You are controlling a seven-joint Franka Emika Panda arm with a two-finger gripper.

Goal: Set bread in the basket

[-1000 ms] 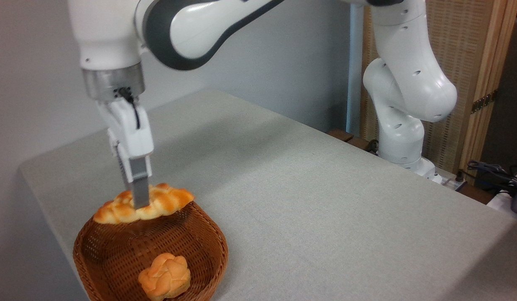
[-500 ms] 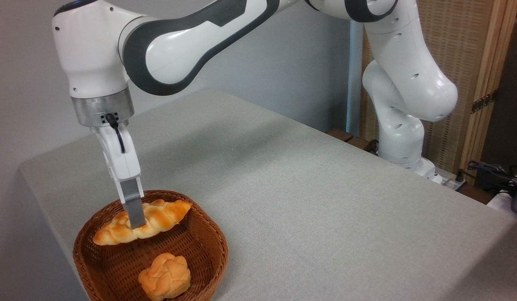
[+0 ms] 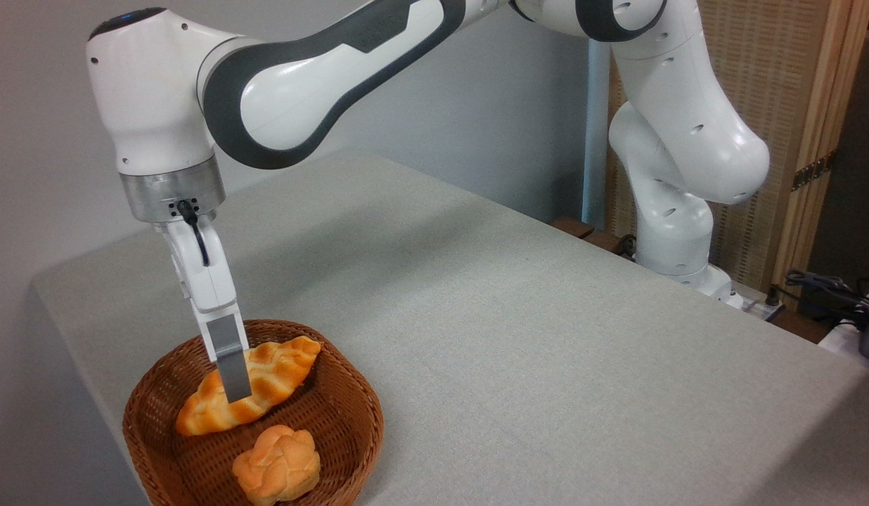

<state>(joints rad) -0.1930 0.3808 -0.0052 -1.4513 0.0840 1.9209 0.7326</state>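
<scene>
You could see only the near grey finger (image 3: 232, 365) of the white two-finger gripper (image 3: 235, 383); it hid its partner and a strip of the braided golden-orange loaf (image 3: 255, 383). The bottom edge cut off the brown woven wicker basket (image 3: 357, 400) and the small round knotted bun (image 3: 276, 465).

Arm (image 3: 350, 77) reaches from its base (image 3: 677, 246), at the far right edge of the table (image 3: 519, 337), across to the table's near left corner. Wrist vertical, silver flange pointing down. Gripper (image 3: 234, 393) hangs fingers-down, slightly tilted, low over that corner. Near finger (image 3: 230, 362) grey, seen edge-on; other finger hidden behind it. Fingers open around the bread (image 3: 255, 383), straddling its middle.
</scene>
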